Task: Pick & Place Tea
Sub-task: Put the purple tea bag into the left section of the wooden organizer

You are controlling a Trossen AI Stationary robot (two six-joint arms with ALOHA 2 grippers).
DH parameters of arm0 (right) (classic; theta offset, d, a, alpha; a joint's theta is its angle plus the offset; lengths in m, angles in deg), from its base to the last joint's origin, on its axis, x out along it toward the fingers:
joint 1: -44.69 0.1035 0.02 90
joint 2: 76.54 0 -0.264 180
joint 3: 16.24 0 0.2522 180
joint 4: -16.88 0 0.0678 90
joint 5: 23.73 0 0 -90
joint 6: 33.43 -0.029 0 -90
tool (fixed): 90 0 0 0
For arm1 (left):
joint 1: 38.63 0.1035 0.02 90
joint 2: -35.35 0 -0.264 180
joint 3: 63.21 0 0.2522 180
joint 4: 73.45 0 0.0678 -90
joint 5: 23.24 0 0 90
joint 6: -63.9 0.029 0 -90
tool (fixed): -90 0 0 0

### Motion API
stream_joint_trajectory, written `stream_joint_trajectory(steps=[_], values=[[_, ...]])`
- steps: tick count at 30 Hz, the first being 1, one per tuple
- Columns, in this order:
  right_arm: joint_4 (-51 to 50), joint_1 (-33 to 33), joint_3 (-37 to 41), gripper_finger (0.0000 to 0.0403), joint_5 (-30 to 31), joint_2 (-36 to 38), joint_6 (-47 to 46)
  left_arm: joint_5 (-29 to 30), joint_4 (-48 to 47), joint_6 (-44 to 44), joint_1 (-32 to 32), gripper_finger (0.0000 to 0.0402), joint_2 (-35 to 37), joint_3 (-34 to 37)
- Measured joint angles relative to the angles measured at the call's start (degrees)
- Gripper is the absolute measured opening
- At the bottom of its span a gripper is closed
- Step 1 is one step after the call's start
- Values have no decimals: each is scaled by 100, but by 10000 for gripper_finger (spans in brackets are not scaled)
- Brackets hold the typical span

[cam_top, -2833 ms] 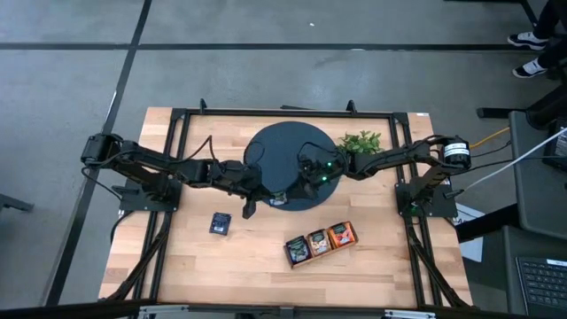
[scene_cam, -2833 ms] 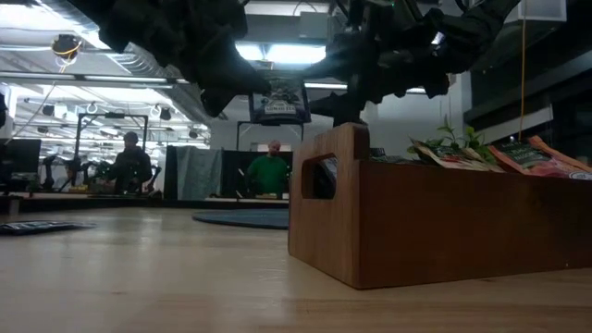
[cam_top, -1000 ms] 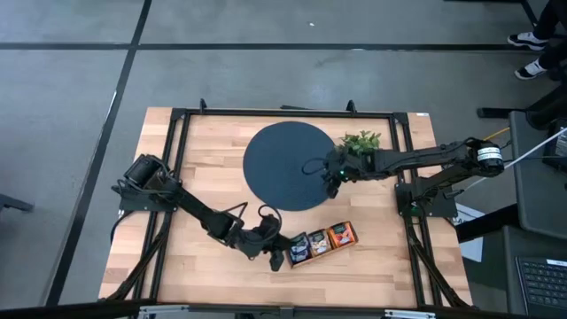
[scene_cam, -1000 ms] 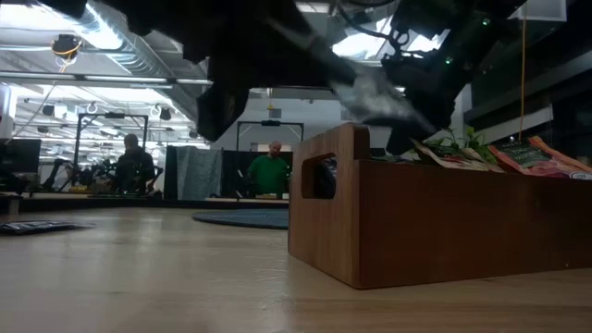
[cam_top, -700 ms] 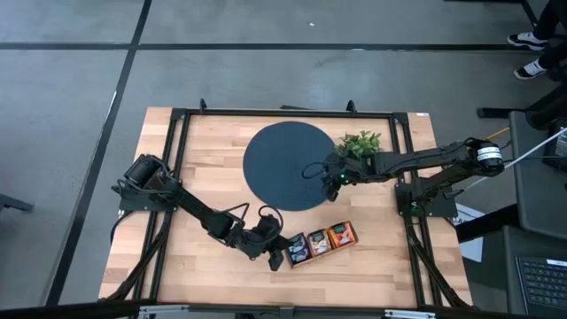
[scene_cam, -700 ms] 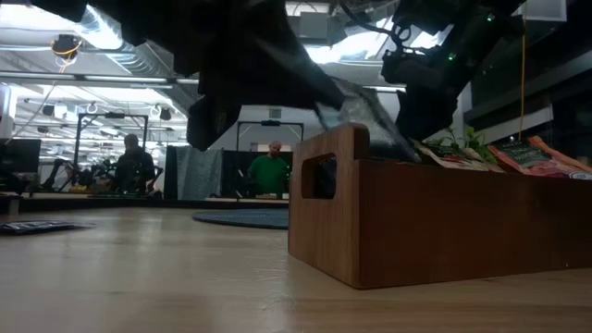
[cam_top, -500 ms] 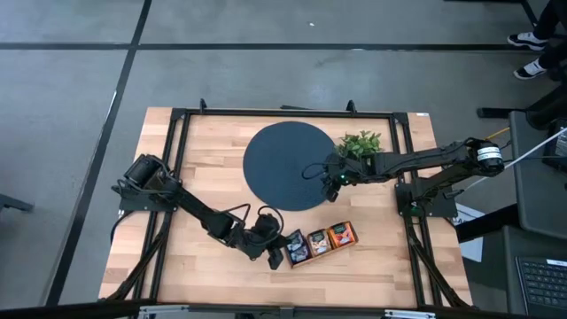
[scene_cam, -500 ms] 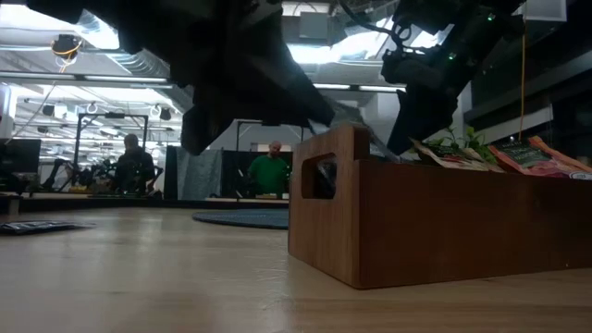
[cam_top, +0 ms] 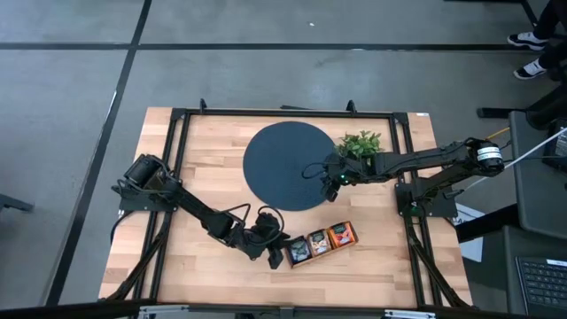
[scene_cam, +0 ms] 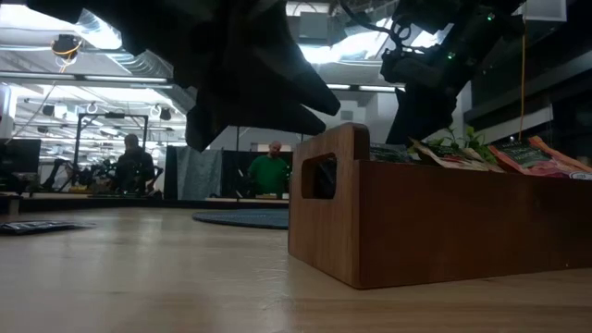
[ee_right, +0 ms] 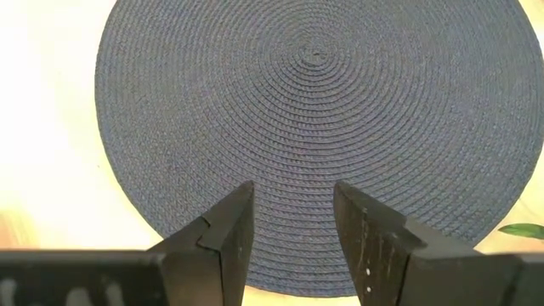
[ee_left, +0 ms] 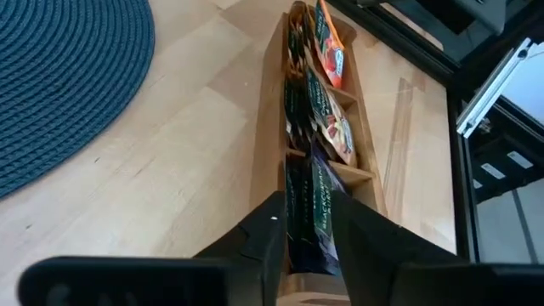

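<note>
Left wrist view shows our left tool (ee_left: pixel 308 223) parted around a dark tea sachet (ee_left: pixel 310 212) standing in the wooden tray's (ee_left: pixel 270 127) nearest compartment, where it belongs. Our right tool (ee_right: pixel 289 229), empty and spread, waits over the round mat (ee_right: pixel 314 102).

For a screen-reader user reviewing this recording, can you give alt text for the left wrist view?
The left pincer hangs with its fingers parted around a dark tea sachet standing in the near compartment of a narrow wooden tray. Further compartments hold dark and orange sachets, and a dark woven round mat lies beside the tray.
</note>
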Motion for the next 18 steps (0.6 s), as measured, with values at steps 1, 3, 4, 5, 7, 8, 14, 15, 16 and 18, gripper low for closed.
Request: stream_joint_trajectory(steps=[1,3,4,5,7,8,14,15,16,18], values=[[0,0,0,162,2,0,-19,-2,-3,34,0,96,0,0],[10,0,0,162,1,0,-21,-49,-14,251,2,103,0,0],[32,0,3,162,1,0,-24,-98,-48,391,12,105,20,0],[53,0,4,162,0,-2,-40,-165,-120,501,27,106,54,0],[84,2,4,162,-14,-2,-61,-358,-387,575,92,107,192,0],[101,0,4,162,-51,-2,-62,-444,-612,576,141,106,287,0],[182,38,4,162,-302,-2,-46,-404,-2832,469,308,95,1160,0],[193,71,4,162,-301,-2,-49,-328,-3160,447,291,93,1311,0],[214,101,4,162,-302,-2,-72,-284,-3471,438,263,91,1452,0],[297,187,4,162,-304,-2,-171,-203,-4114,419,166,87,1708,0]])
